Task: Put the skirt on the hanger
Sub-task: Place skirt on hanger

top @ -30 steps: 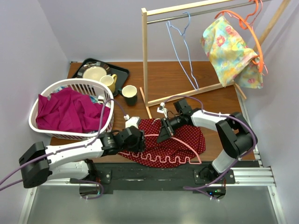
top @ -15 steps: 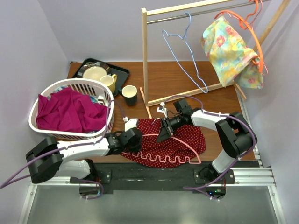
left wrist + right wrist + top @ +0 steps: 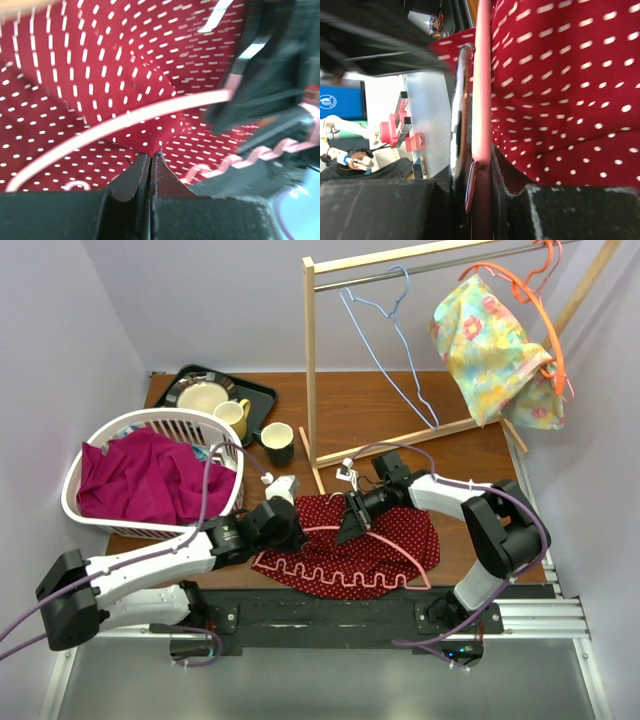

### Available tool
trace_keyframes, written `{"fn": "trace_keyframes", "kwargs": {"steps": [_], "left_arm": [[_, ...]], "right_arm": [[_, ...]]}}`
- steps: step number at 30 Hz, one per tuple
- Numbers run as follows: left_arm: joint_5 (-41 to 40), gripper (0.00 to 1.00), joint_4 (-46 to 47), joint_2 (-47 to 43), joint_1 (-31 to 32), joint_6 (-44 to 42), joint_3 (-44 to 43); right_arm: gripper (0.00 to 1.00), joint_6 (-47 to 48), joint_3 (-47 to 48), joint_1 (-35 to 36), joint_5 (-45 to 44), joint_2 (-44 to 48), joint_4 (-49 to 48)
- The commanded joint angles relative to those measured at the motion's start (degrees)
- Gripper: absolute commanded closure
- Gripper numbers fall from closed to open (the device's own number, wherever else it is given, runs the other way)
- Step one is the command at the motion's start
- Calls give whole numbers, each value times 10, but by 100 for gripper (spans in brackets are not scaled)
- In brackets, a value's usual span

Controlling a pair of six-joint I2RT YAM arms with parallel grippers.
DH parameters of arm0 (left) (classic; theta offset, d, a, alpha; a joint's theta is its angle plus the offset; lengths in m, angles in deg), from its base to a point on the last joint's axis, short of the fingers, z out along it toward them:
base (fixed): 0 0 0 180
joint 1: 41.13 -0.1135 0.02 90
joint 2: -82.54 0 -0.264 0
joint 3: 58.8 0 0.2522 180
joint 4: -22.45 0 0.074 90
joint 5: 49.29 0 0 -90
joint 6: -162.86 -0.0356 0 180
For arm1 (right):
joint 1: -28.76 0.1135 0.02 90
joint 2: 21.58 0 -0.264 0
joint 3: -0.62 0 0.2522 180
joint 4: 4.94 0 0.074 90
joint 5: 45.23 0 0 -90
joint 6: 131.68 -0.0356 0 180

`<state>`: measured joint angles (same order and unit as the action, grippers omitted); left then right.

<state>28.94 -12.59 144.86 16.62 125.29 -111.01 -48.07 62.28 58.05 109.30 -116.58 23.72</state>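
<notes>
The skirt (image 3: 410, 525), dark red with small white dots, lies spread and rumpled on the table (image 3: 350, 410) at its near edge, with a small fold at its left side pinched in the closed left gripper (image 3: 150, 156). The pink hanger (image 3: 125, 120) is held up over it: one thin arm slants across the cloth, and a wavy, scalloped bar runs along the near hem. The right gripper (image 3: 480, 160) is clamped on one pink arm.

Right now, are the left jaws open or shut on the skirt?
Shut. In the left wrist view the jaws meet tip to tip, pinching a fold of the red dotted skirt just below the pink hanger.
</notes>
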Motion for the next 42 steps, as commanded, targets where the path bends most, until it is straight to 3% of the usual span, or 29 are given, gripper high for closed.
{"fn": "trace_keyframes", "kwargs": {"steps": [1,15,23,24,25,26,29,33,36,37,39,40,42], "left_arm": [[43,100,-52,-35,-4,-25,-43],[38,100,-244,-234,-32,35,-117],[-10,100,-363,-316,-31,120,-25],[-17,98,-374,-318,-31,131,-17],[-20,89,-378,-320,-32,131,-2],[-19,73,-375,-318,-32,132,3],[-12,52,-336,-311,-32,102,-18],[14,43,-253,-273,-32,-37,-107],[100,39,-136,-222,-26,-138,-122],[142,39,-109,-179,-7,-159,-122],[133,38,-40,-97,40,-207,-124],[94,38,-18,-67,106,-228,-129],[48,35,39,25,166,-295,-149]], "right_arm": [[100,18,24,-19,12,19,10],[100,92,38,-79,1,31,77],[100,114,42,-96,-18,32,102],[100,114,42,-96,-17,31,102],[100,115,42,-97,-17,29,106],[100,117,42,-96,-16,27,106],[100,121,44,-97,-15,21,112],[100,121,45,-96,-10,18,114],[100,121,46,-95,-7,16,114],[100,121,46,-96,-7,15,114],[100,120,46,-95,-7,15,114],[100,120,46,-95,-6,15,114],[100,119,46,-96,-7,17,114]]}}
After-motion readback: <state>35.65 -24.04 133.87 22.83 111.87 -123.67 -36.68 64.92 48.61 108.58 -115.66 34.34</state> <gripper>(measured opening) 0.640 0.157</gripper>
